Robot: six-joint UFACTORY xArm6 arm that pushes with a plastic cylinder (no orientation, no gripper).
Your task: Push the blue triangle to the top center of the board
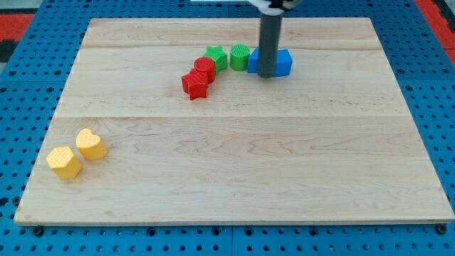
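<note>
1. Showed, nearest, at the view's bottom left, a nearer yellow block (64, 162) touching a farther yellow block (91, 144) on a pale wooden desk (284, 178). Lay well apart from everything else.
2. Showed, farther up and just left of centre, a nearer red block (195, 84) touching a farther red block (205, 68). Curved on from there toward the view's right into a green star-like block (216, 57) and a second green block (240, 56), each touching or nearly touching the next.
3. Placed the blue triangle (283, 62) and then another blue block at the right end of that row, just beside the second green block, a little right of centre and short of the desk's top edge. Hid where the two blue blocks meet behind the dark rod, so left the shape hard to confirm.
4. Set my tip (268, 75) down against the blue triangle's near side, apparently touching it.
5. Carried no hand at all: only a plain rod, with nothing to open or close and nothing held.
6. Judged the task nearly done, needing only a short push toward the view's top and slightly left.
7. Advised keeping the tip centred on the near face, so as to avoid spinning the block, and steering clear of the green neighbour.
</note>
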